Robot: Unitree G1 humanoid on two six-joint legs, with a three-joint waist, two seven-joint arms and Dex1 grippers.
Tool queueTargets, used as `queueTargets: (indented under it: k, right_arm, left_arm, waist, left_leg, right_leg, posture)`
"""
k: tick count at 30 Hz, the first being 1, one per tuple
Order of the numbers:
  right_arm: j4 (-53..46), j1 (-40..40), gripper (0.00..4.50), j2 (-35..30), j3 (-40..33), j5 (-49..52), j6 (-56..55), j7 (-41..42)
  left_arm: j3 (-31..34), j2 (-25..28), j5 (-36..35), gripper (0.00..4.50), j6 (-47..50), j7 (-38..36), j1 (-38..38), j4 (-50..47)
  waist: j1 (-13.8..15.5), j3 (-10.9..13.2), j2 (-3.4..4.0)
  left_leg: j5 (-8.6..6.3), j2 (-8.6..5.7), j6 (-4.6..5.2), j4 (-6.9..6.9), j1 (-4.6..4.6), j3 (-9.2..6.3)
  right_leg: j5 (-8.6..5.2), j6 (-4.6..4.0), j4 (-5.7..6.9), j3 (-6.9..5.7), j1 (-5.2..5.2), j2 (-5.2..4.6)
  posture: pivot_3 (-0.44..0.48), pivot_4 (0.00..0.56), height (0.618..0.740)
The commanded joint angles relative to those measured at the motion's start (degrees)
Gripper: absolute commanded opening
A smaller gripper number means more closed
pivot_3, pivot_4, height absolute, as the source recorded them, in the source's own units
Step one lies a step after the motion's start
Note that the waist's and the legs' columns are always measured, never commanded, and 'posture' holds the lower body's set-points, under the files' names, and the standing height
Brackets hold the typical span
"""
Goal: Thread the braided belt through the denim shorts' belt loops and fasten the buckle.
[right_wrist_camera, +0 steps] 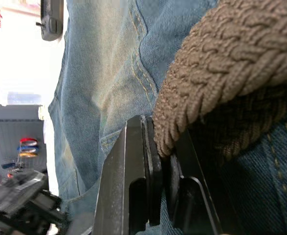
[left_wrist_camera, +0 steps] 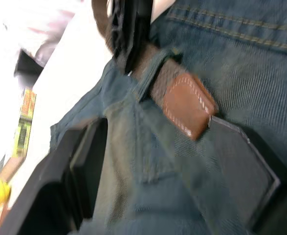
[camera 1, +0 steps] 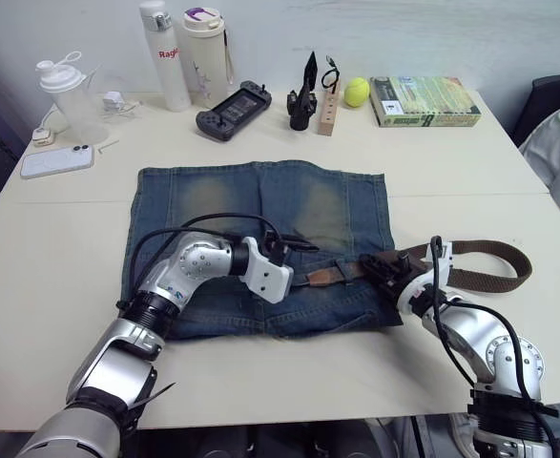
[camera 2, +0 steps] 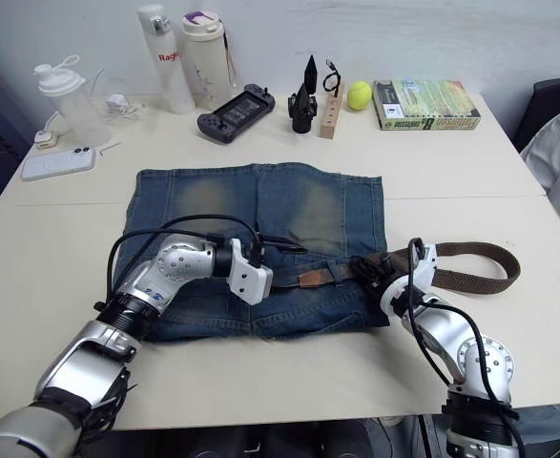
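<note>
Closest to us, the right gripper is clenching the braided belt at the right end of the waistband; the right wrist view shows its fingers pinching the woven strap edge-on. Across from it, the left gripper is hovering over the middle of the waistband, its fingers spread apart on either side of a fold of denim, gripping nothing that I can make out.

Spread flat on the white table, the denim shorts are lying with the waistband toward the robot. I would judge the threading as only just underway: the belt's leather-tipped end is poking out past one of the belt loops near the right side, while most of the strap is trailing off the shorts in a loop on the table to the right. Further loops along the waistband seem to be waiting, and I cannot spot the buckle, so fastening looks a long way off.

As for writing, the white bottle at the back is carrying red letters beginning "Rag"; the print on the green book is too small to read.
</note>
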Motion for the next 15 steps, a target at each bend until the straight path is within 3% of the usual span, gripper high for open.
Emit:
queueTargets:
  k: [1, 7, 15]
  right_arm:
    - [0.1, 2.0, 0.0, 1.4, 1.7, -1.4, 0.7, -0.1]
    - [-0.7, 2.0, 0.0, 2.6, 1.8, -2.0, -0.1, -0.1]
    - [-0.2, 1.6, 0.0, 3.6, 0.9, -2.3, -0.5, 0.0]
  left_arm:
    - [-1.6, -0.3, 1.5, 3.61, -2.0, 1.1, -0.3, 0.9]
    - [-1.8, -0.4, 3.4, 3.61, -1.9, 3.2, -1.2, 1.9]
    - [-3.8, 2.5, 0.3, 3.61, -1.7, -2.9, 0.4, -1.1]
  waist:
    - [0.0, 0.0, -0.03]
    - [0.0, -0.1, -0.06]
    - [-0.5, -0.2, -0.1]
  left_leg:
    - [0.0, 0.0, 0.0, 0.01, 0.0, 0.01]
    - [-0.01, 0.0, 0.01, 0.02, 0.01, 0.0]
    - [-0.02, 0.03, 0.0, -0.04, 0.03, 0.0]
  right_leg:
    - [0.0, 0.0, 0.0, 0.0, 0.01, -0.01]
    - [0.0, 0.01, 0.0, 0.01, 0.01, -0.02]
    - [0.0, 0.0, -0.04, 0.03, 0.01, -0.01]
  posture:
    - [0.0, 0.15, 0.72]
    - [0.0, 0.15, 0.72]
    - [0.0, 0.15, 0.72]
